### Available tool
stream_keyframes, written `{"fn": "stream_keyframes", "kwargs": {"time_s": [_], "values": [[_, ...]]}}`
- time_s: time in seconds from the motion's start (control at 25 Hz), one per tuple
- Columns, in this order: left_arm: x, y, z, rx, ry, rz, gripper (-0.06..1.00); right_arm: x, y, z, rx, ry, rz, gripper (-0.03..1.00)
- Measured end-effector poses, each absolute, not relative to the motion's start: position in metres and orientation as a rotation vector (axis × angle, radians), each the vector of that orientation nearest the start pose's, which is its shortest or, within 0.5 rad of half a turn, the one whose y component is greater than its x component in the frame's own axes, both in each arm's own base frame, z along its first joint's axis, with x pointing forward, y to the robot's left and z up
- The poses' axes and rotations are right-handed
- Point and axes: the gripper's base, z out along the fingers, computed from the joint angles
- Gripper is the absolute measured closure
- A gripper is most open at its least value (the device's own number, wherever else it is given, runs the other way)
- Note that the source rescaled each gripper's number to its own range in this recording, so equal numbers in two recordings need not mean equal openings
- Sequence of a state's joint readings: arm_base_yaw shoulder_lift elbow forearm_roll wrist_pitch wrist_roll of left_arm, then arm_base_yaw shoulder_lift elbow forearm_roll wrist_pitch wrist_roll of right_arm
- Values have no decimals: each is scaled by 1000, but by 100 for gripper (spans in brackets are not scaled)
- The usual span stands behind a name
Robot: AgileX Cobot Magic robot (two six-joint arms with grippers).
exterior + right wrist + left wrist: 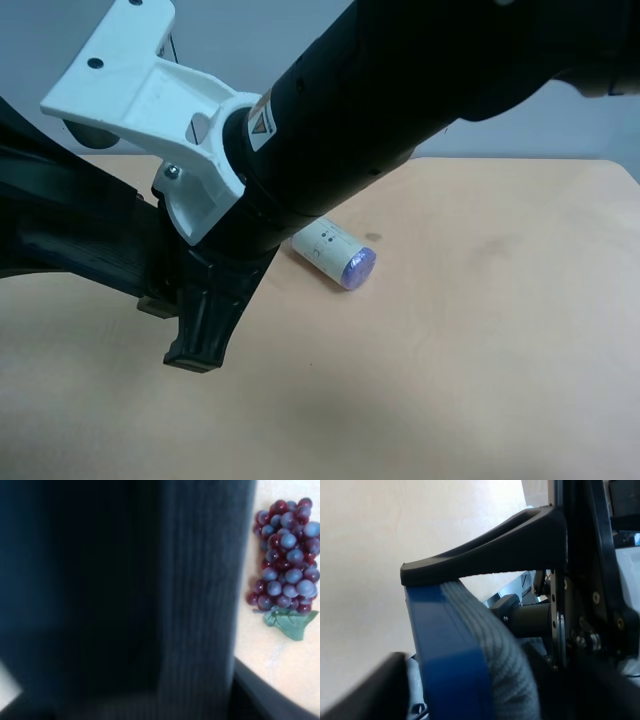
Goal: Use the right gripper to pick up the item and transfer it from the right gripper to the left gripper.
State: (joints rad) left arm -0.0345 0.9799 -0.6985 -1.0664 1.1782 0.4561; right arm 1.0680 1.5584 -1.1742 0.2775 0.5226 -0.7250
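The right pincer (200, 340), on the thick black arm carrying the white bracket (150, 90) and a small warning sticker (262, 122), is hanging fingers-down above the bench (480, 330) in the exterior high view. It is meeting the second black arm (70, 230), which is entering from that view's left edge, and the junction of the two arms is covering the handover point. In the left wrist view the item (470, 650) is standing on edge, showing a blue rim and a grey ribbed face. It is sitting between the two fingers of the left pincer (406, 622). The curved finger (490, 555) is resting its tip on a corner of the item, while the other finger (365, 690) is showing only as a blurred dark shape just beside the rim, with a thin light sliver between them. Whether the left pincer is clenching the item or merely bracketing it cannot be told. In the right wrist view a dark ribbed surface is filling most of the picture, very close to the lens. The right pincer's fingers are too blurred to make out there, so its state cannot be told either. A white-and-purple cylinder (335, 255) is lying on its side on the bench, just beside the right arm. A grape bunch (287, 555) with a green leaf (292, 622) is lying on the bench beyond that dark surface.
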Motion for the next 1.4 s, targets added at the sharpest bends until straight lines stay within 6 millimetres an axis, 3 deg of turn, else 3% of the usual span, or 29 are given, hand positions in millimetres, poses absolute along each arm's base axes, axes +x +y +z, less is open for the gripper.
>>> {"fn": "stream_keyframes", "kwargs": {"time_s": [0.08, 0.12, 0.48, 0.52, 0.56, 0.64, 0.76, 1.04, 1.4], "values": [[149, -77, 304, 194, 2457, -1255, 85, 155, 307, 288, -1740, 1675, 438, 97], [149, -77, 303, 198, 2465, -1233, 91, 154, 307, 288, -1750, 1674, 432, 97], [149, -76, 302, 200, 2469, -1225, 92, 154, 307, 288, -1748, 1679, 435, 95], [149, -77, 303, 200, 2460, -1243, 93, 154, 307, 288, -1730, 1687, 448, 78], [149, -78, 304, 201, 2451, -1265, 94, 154, 308, 289, -1712, 1697, 461, 50], [148, -79, 305, 202, 2444, -1279, 94, 155, 308, 289, -1705, 1702, 464, 17], [148, -79, 305, 203, 2443, -1279, 94, 154, 307, 289, -1707, 1712, 468, 2], [148, -79, 305, 202, 2441, -1283, 94, 139, 285, 312, -1741, 1749, 484, -2], [148, -79, 305, 209, 2445, -1290, 94, 122, 221, 357, -1625, 1911, 298, -3]]}}
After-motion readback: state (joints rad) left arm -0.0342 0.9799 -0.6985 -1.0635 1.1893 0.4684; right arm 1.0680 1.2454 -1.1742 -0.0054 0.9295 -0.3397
